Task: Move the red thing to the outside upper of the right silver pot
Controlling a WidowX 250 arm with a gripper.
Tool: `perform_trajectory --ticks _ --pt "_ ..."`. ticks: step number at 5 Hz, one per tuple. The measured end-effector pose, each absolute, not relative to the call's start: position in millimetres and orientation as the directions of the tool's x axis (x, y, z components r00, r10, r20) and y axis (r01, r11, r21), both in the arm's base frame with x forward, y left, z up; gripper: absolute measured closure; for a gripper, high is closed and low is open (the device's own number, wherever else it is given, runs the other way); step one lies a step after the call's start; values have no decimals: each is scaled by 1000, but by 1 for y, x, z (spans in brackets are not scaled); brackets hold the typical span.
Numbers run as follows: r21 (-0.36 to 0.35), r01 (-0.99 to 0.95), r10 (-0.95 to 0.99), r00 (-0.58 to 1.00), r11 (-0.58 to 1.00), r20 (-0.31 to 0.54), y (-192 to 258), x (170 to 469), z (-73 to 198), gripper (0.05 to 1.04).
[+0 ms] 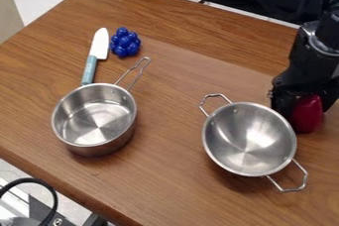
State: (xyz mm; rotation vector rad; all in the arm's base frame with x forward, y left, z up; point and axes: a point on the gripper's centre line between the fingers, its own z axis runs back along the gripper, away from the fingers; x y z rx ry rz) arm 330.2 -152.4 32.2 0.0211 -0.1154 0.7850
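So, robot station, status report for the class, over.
Gripper at the red thing, hold unconfirmed. Red thing just outside the right silver pot, upper right. That pot sits close; knife and blue cluster well clear.

Well left of the claw [305, 113], an upright silver pan [94, 118] sits on a brown wooden surface [165, 180], its wire handle pointing up and toward the claw's side. Above the pan lies a white knife [100, 44] with a blue-green handle. A bumpy blue cluster [125, 42] is just beside the blade, on the side nearer the claw. A black cable [49, 190] curves at far lower left of the claw.
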Motion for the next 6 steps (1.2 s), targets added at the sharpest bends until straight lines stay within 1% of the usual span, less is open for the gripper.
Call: perform_trajectory --ticks 2,3,4,5,6 --pt "7 -725 719 683 688 127 -141 330 35 90" --pt "-48 -751 748 645 658 159 -133 337 53 90" --pt "-54 -768 762 621 639 186 -124 341 62 90" --pt "-73 -780 771 593 621 232 -121 347 63 90" --pt "-96 -788 780 572 609 256 -112 352 70 90"
